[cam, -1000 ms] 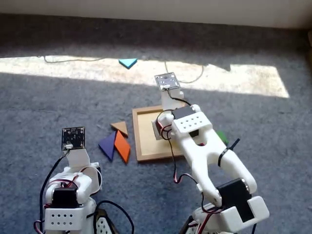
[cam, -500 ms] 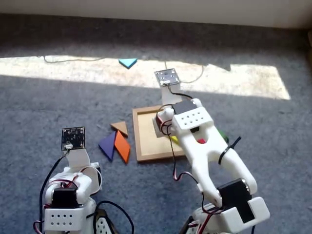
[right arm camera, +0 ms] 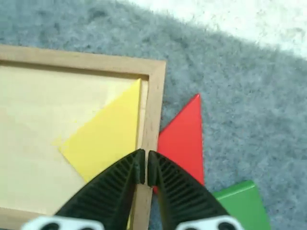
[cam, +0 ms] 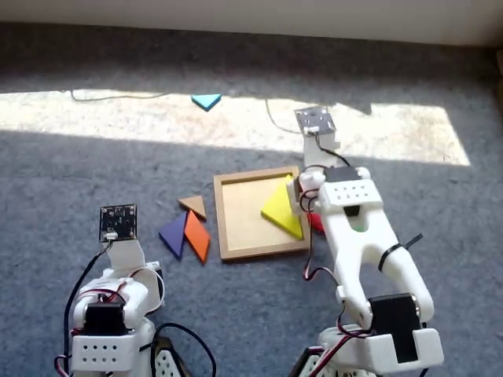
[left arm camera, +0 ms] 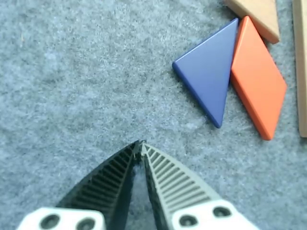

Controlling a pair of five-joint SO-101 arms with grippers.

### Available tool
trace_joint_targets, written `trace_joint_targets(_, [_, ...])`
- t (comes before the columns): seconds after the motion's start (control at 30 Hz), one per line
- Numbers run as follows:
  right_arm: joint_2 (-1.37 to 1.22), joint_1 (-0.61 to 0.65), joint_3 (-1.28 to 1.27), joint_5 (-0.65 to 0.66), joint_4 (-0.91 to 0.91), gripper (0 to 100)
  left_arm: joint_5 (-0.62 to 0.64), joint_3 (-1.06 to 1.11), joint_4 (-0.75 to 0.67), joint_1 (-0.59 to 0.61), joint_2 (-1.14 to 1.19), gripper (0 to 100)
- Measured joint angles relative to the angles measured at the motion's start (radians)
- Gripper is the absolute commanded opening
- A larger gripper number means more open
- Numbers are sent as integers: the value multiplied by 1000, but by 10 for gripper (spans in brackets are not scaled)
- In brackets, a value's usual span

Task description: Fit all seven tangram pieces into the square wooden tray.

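On the left, our left gripper (left arm camera: pixel 139 146) hangs closed near the blue triangle (left arm camera: pixel 208 76). One yellow triangle (cam: pixel 281 210) lies in the wooden tray (cam: pixel 219 216). Our right gripper (right arm camera: pixel 145 165), closed and empty, sits over its rim; we should open wide, pinch the red triangle (right arm camera: pixel 184 139) outside, lift it over.

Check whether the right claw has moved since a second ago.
Yes. The right claw shifted from above the middle of the wooden tray to its right rim.
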State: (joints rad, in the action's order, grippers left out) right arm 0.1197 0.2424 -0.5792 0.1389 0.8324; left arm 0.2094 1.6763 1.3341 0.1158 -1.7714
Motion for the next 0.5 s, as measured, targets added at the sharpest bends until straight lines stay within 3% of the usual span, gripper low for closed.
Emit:
trace_joint_targets(0.23, [21,0,-166,6,-158,22,0,0,0,0,0,7])
trace_joint_targets(0.5, [34,135,-216,6,-164,19,0,0,0,0,0,7])
